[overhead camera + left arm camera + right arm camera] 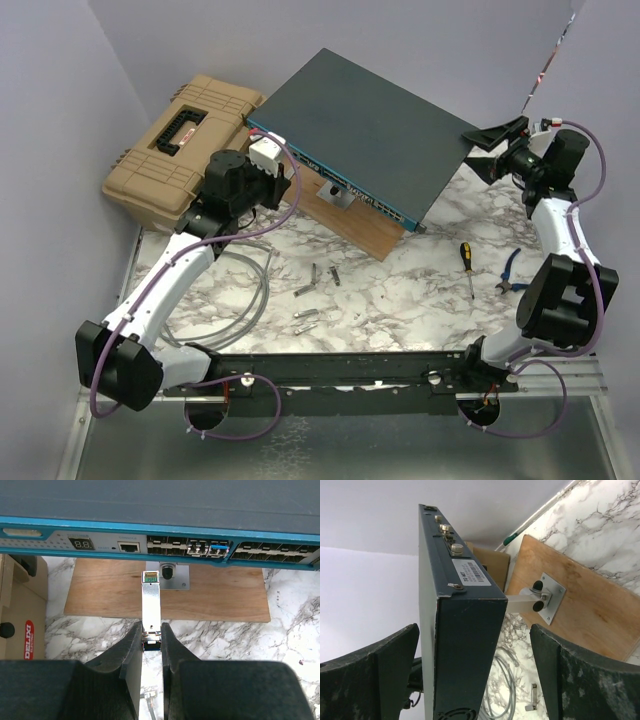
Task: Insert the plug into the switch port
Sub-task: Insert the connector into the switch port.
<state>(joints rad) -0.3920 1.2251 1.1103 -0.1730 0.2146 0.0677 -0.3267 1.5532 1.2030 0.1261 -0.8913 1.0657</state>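
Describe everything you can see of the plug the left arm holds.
The plug is a slim, flat silver metal bar with a green-edged tip. The left jaws clamp its rear end. It points straight at the switch's blue face, tip below the row of sockets in the wrist view, not yet in any.

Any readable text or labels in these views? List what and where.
"8.8": digit display on the switch front.
"TG-NET", apparently: barcode sticker on the switch side; its other print is too small.
"DEL...": red sticker on the tan toolbox; remaining letters unclear.
Print by the sockets: too small to read.
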